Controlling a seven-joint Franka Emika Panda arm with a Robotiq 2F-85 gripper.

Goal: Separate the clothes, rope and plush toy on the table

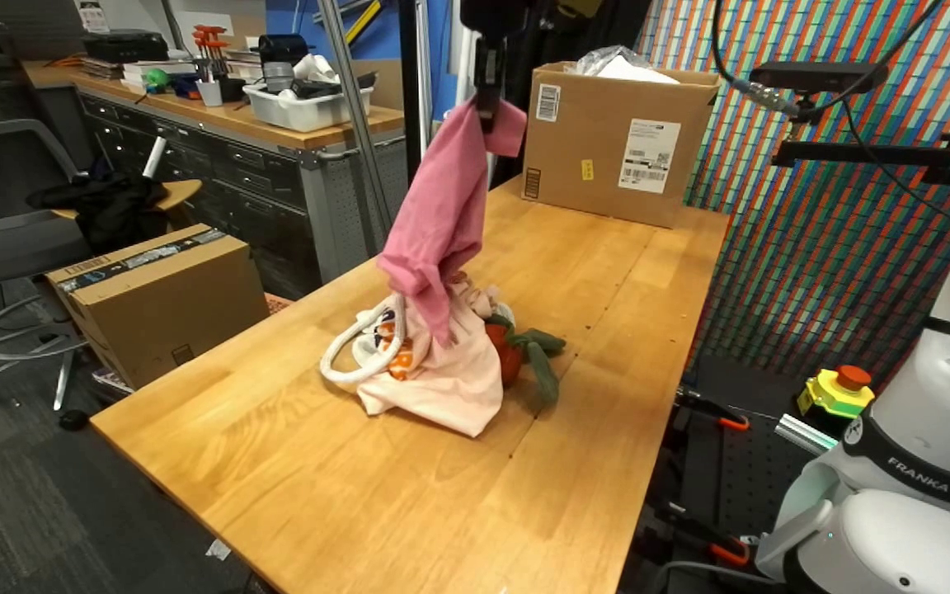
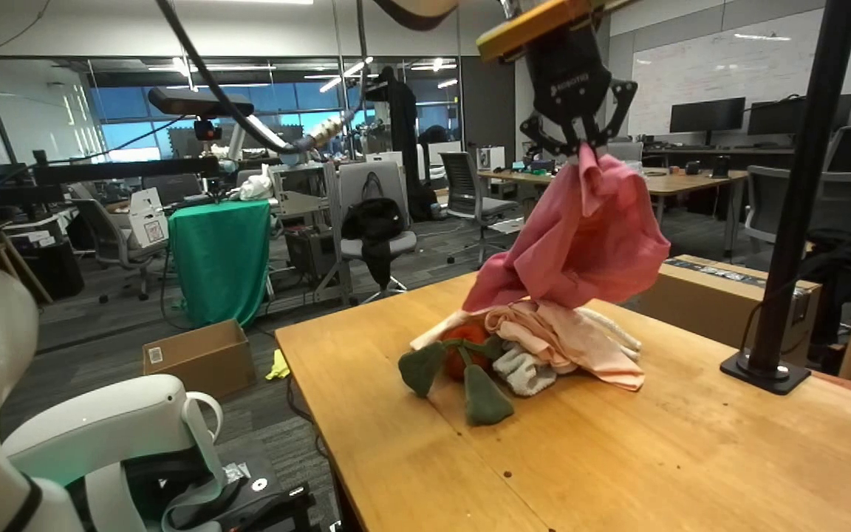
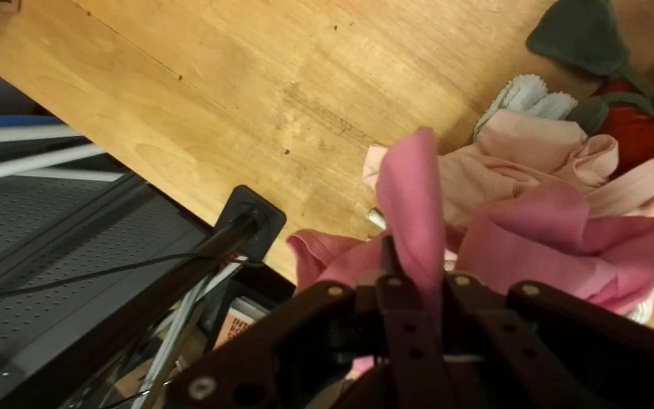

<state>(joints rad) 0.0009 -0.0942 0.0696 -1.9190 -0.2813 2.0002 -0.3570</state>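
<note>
An end effector (image 2: 583,150), closed tight on the gathered top, holds a pink cloth (image 2: 577,229) aloft over the counter (image 2: 617,465) in an exterior view. Soft and thin by its look, the fabric billows in broad folds; whether its lowest edge touches the crumpled peach cloth (image 2: 566,336) below cannot be told. Just beside lies the toy (image 2: 462,360), red and rounded with plump green leaves, near a gray piece (image 2: 524,372) of nubby, towel-like texture.

In an exterior view, the rope (image 1: 346,377), thick and white, forms a loose loop at the side of the peach cloth away from the toy. The step in hand appears to be lifting out clothing, with the sorting at an early stage: rope, toy and peach cloth lie bunched together.

From the wrist, a pink fold stands up at the grip, and a black post (image 3: 145,304) rises at the counter's edge. The next move likely calls for a sideways carry away from the bunch, short of the post, then a lowering and release. Limp as it looks, the pink cloth's hem could snag the rope.
</note>
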